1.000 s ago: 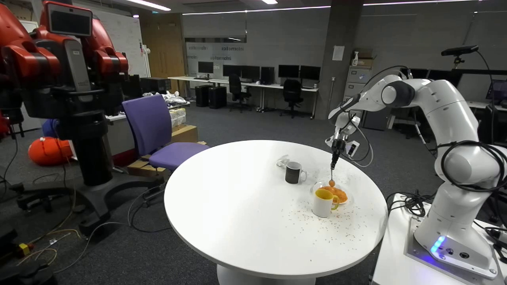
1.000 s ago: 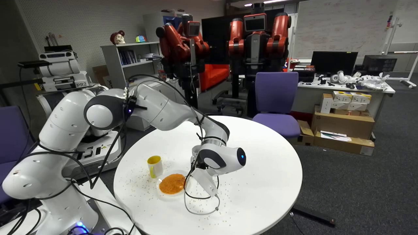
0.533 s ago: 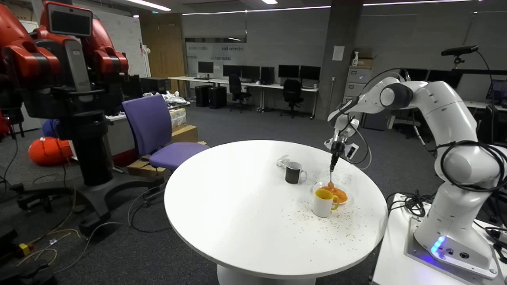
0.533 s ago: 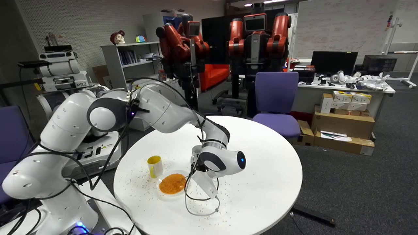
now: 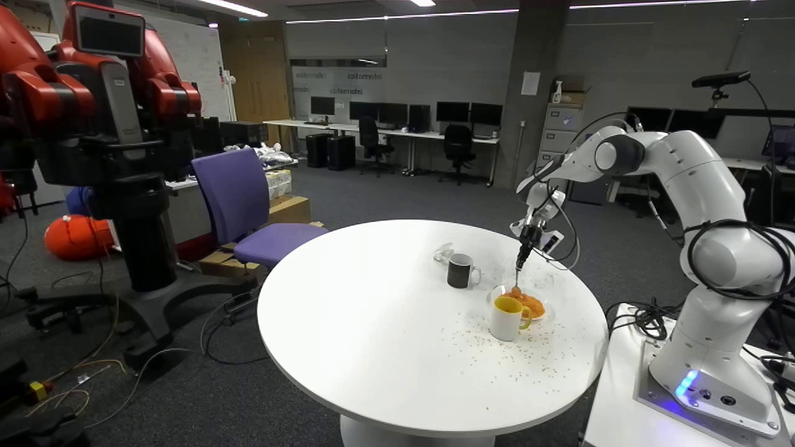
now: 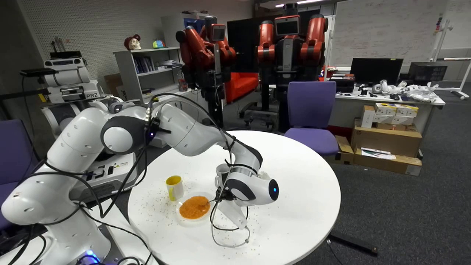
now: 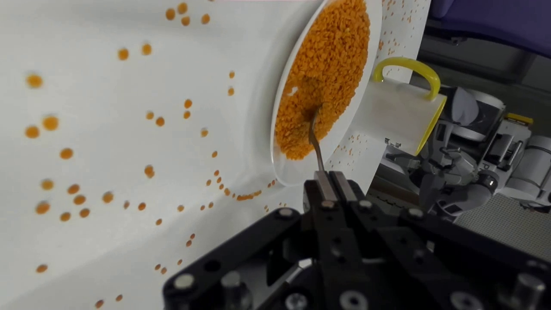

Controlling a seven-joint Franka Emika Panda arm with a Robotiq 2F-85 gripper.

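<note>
A white robot arm (image 5: 695,171) is held in a high arch in both exterior views, its elbow (image 5: 625,155) bent and forearm (image 6: 189,134) sloped downward; the wrist (image 6: 254,188) is bent down, the black gripper (image 7: 330,175) is pointed down at a slant, its fingers (image 7: 324,187) set close together in the wrist view, and a blue light (image 5: 686,383) is shown on the base (image 5: 720,403)

Rim of the plate (image 7: 297,170) boxes in my spoon (image 7: 317,150) sideways. White-and-yellow mug (image 7: 391,112) just beside the plate blocks that side; dark mug (image 5: 458,271) stands near, apart from my gripper (image 7: 329,174). Passable: open air above both mugs, wide bare tabletop (image 5: 360,310) past the dark one.
</note>
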